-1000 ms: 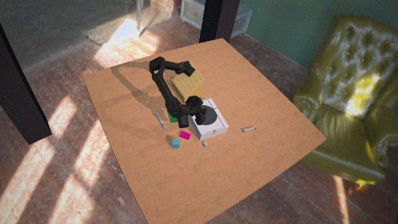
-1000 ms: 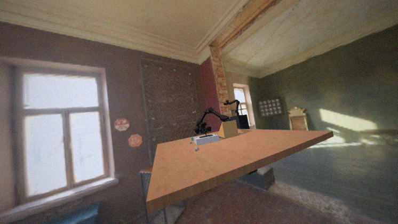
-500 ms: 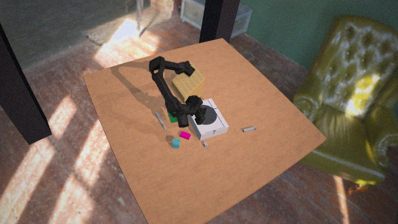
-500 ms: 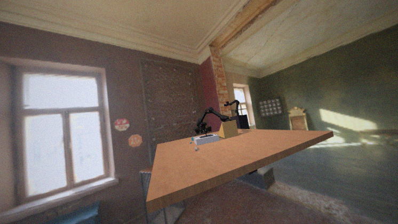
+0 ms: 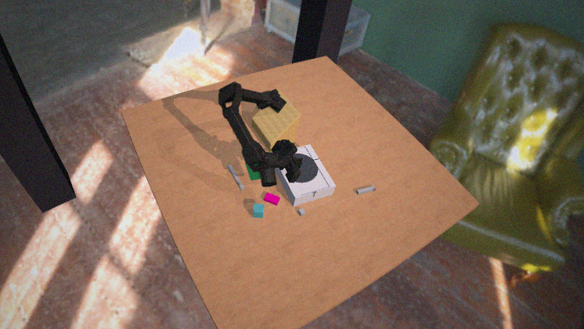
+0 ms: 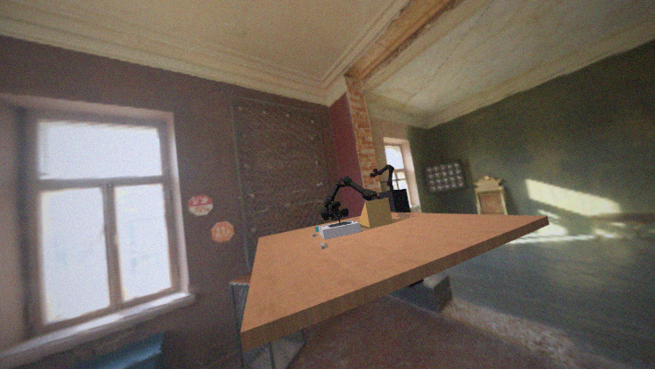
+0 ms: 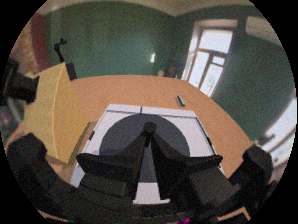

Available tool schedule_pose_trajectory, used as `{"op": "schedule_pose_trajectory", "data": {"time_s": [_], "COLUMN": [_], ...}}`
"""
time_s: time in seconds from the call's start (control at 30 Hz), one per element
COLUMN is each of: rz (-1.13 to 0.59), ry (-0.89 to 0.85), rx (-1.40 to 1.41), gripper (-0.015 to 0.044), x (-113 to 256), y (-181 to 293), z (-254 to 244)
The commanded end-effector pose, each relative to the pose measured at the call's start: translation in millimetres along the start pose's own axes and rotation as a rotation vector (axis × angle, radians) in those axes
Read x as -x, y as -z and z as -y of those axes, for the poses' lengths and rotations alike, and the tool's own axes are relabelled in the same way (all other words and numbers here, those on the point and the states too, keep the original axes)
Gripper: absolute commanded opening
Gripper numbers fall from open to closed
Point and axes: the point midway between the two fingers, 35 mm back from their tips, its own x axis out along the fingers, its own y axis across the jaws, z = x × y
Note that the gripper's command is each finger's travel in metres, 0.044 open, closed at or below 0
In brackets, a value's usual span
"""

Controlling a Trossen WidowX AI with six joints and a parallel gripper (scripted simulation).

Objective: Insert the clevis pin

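Note:
The dark aluminium disc lies flat on the white-looking tray. My gripper is low over the disc's middle, its fingers nearly together and shut on the clevis pin. The pin's round dark head shows at the fingertips in the wrist view. The pin's shank and both holes are hidden by the fingers, so I cannot tell how far the pin is in.
A tall yellow block stands beside the tray. A grey cylinder, a small grey cube, magenta, cyan and green blocks and a grey rod lie around the tray.

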Motion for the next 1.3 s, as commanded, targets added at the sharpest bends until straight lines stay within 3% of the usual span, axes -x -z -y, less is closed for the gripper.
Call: {"op": "schedule_pose_trajectory", "data": {"time_s": [0.0,1.27], "rz": [-0.001,-0.001], "ry": [-0.004,-0.005], "rx": [0.002,0.002], "gripper": [0.0,0.0], "x": [-0.9,-1.9], "y": [0.5,0.1], "z": [-2.7,-9.6]}}
